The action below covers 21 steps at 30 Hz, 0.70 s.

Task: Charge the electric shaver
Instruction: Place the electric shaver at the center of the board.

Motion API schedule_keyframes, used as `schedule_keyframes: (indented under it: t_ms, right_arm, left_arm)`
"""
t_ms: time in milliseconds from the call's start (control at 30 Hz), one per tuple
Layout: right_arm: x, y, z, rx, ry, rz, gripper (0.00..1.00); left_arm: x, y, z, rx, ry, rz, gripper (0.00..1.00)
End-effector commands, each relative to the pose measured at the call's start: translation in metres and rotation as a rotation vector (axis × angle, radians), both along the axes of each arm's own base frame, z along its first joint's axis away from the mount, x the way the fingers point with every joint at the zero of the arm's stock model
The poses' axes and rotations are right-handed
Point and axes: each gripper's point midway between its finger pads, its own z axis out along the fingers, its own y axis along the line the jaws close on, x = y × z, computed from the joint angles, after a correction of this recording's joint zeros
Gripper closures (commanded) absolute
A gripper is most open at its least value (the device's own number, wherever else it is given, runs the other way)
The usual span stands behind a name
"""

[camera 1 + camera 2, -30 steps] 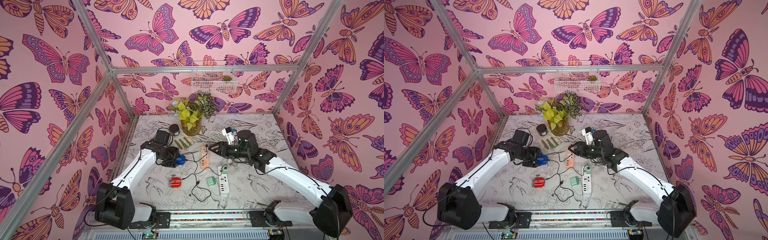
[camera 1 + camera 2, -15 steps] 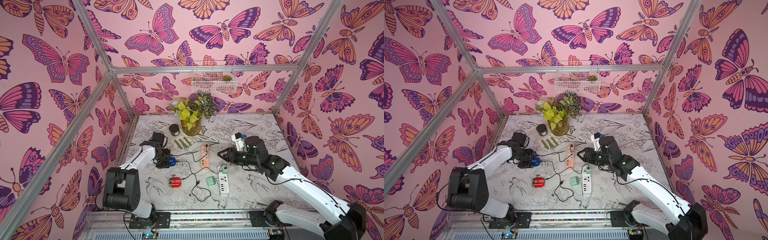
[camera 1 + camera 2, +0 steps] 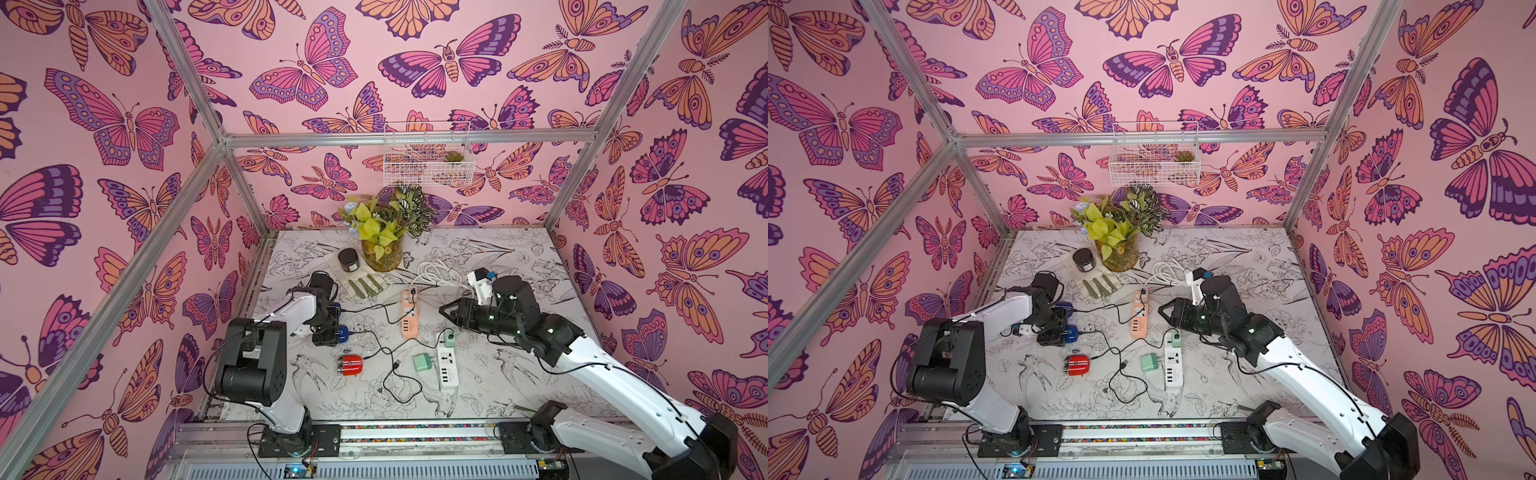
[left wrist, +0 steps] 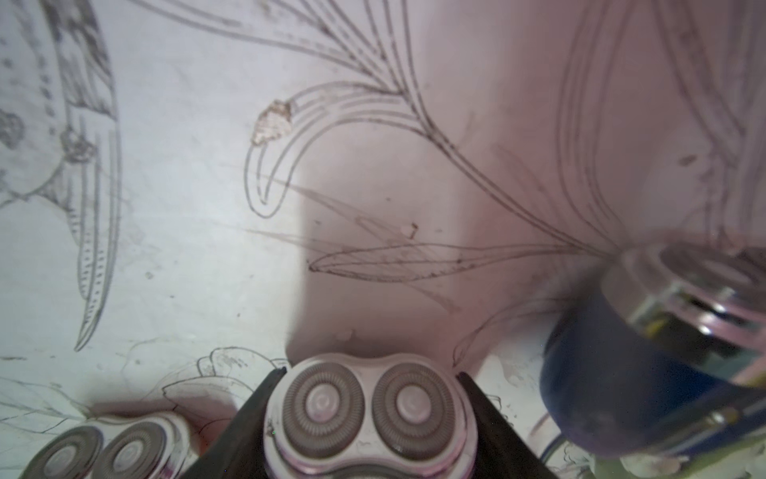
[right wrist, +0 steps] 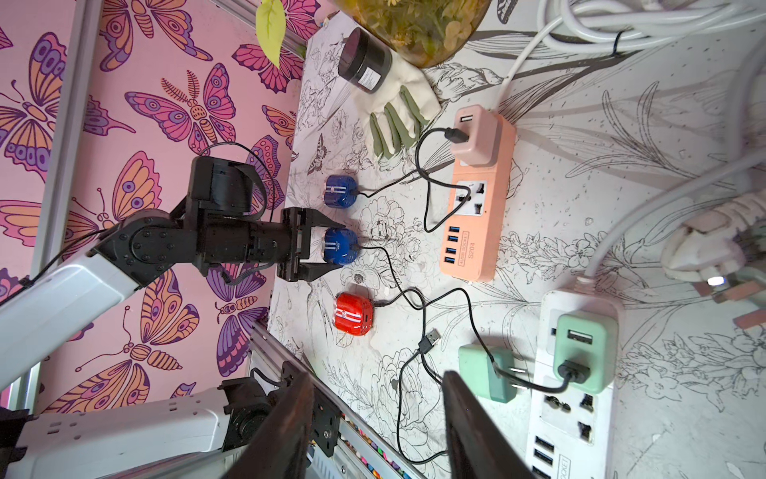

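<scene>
A: Top views first. L arm?
B: Low at table's (image 3: 519,374) left side. The left gripper (image 3: 332,335) has its jaws round the blue shaver (image 3: 343,333), same in both top views. Just behind sits a second blue shaver (image 3: 335,309). A red shaver (image 3: 351,365) lies apart on the near side.
A: R arm?
B: The right gripper (image 3: 446,316) hangs above the table btw orange strip (image 3: 408,320) and white strip (image 3: 448,370). Jaws apart, nothing in them.
A: L wrist cam?
B: Twin-rotary head of the blue shaver (image 4: 367,410) is wedged btw two black fingers (image 4: 248,423), both touching its sides, so clamped. The second blue shaver (image 4: 621,373) is beside it, blurred. There's another shaver head (image 4: 112,452) at frame edge; body colour can't tell.
A: R wrist cam?
B: Right gripper (image 5: 377,423) fingers stand wide, empty; table shows btw them. Left gripper (image 5: 321,244) pinches the blue shaver (image 5: 340,245) at table level; can't tell if lifted. A black cable (image 5: 371,248) leaves its far end. The second blue shaver (image 5: 340,190) is cabled to the pink adapter (image 5: 474,137) on the orange strip (image 5: 476,215). A loose USB plug (image 5: 433,336) lies by an unplugged green adapter (image 5: 481,373). Can't trace whose lead it ends.
</scene>
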Motion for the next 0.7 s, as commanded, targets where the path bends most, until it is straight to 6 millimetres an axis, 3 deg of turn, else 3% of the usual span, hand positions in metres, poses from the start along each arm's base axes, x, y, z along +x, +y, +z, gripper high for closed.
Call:
schedule_keyframes:
  t_ms: [0,333,533,667]
  right_arm:
    - [-0.003,-0.005,-0.007,-0.019,0.012,-0.014,0.49]
    - [-0.01,-0.022,-0.022,-0.092,0.064,-0.064,0.49]
    - [-0.019,-0.03,-0.025,-0.193,0.078,-0.054,0.53]
    - [-0.034,-0.011,-0.025,-0.303,0.046,0.038,0.55]
  left_arm:
    - [-0.005,0.001,-0.012,0.009,0.028,0.03,0.69]
    - [-0.004,-0.01,-0.012,-0.057,0.017,0.004,0.27]
    - [0.003,-0.018,0.007,-0.096,-0.052,-0.052,0.1]
    - [0.001,-0.02,0.027,-0.109,-0.1,-0.1,0.06]
